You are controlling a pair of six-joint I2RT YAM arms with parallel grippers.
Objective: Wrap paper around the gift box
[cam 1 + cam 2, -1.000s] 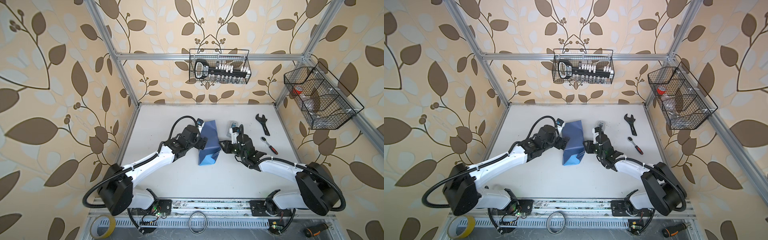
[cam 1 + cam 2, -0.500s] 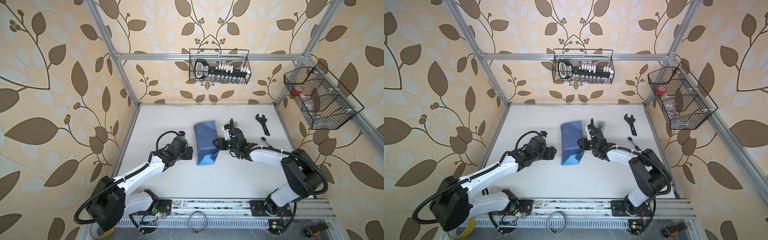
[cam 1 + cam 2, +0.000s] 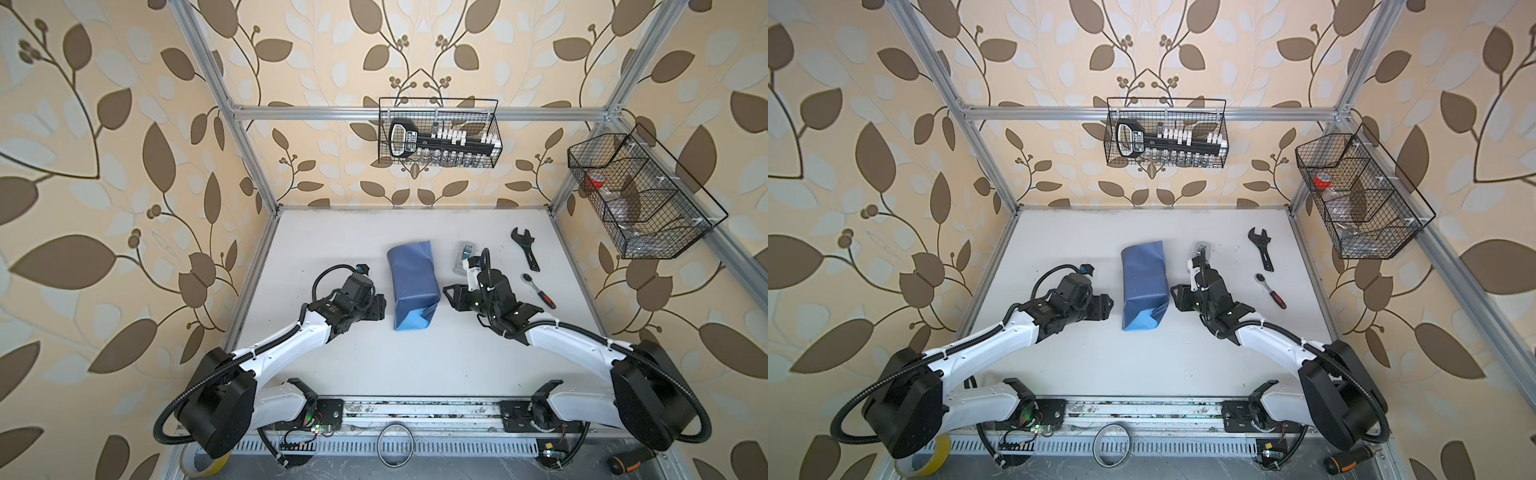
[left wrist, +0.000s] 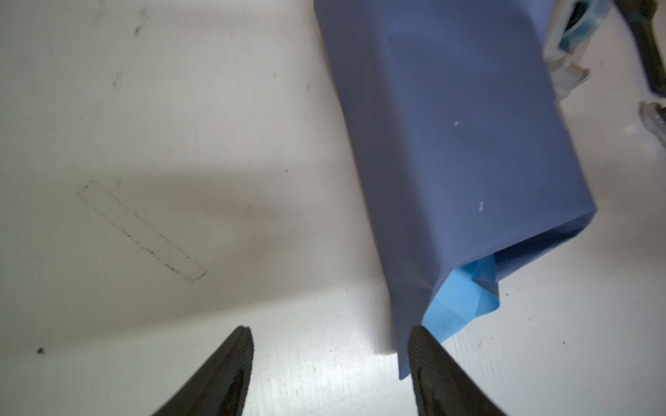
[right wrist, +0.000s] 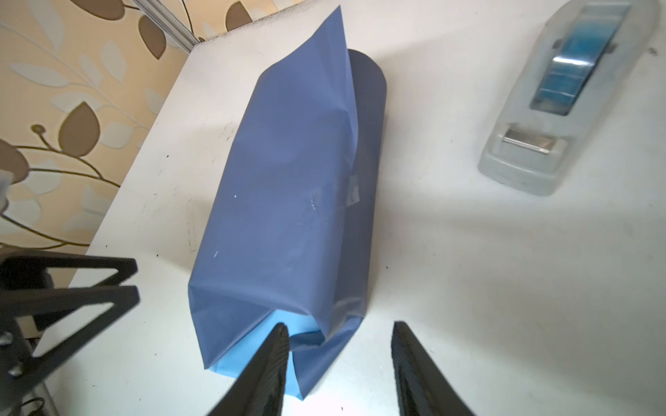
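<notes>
Examiner: State of your fingers?

Operator: My left gripper (image 4: 329,335) stands wide with nothing between the pads. One fingertip (image 4: 420,345) sits just beside the near corner of the paper (image 4: 450,144). My right gripper (image 5: 340,331) is parted too and empty. One of its fingertips (image 5: 279,342) overlaps the paper's open end. I cannot confirm contact.

Examiner: The gift box?

Operator: Not visible. I judge it is inside the paper, which lies as a tube between my two grippers on the table (image 4: 144,108).

Examiner: Hazards?

Operator: Neither end is closed. A push from one side alone would likely slide the whole thing, or drive the gift box out the far end. A hard pinch on the creased flap could tear it. Strain across the seam may lift its tape.

Examiner: Differences between views?

Operator: Only the right wrist shows the clear tape strip (image 5: 353,189) on the seam, with the tape dispenser (image 5: 569,101) beyond my fingers. The left wrist shows best how the light-blue inner face bunches at the near end. Both top views show my grippers flanking the paper, just beside it.
</notes>
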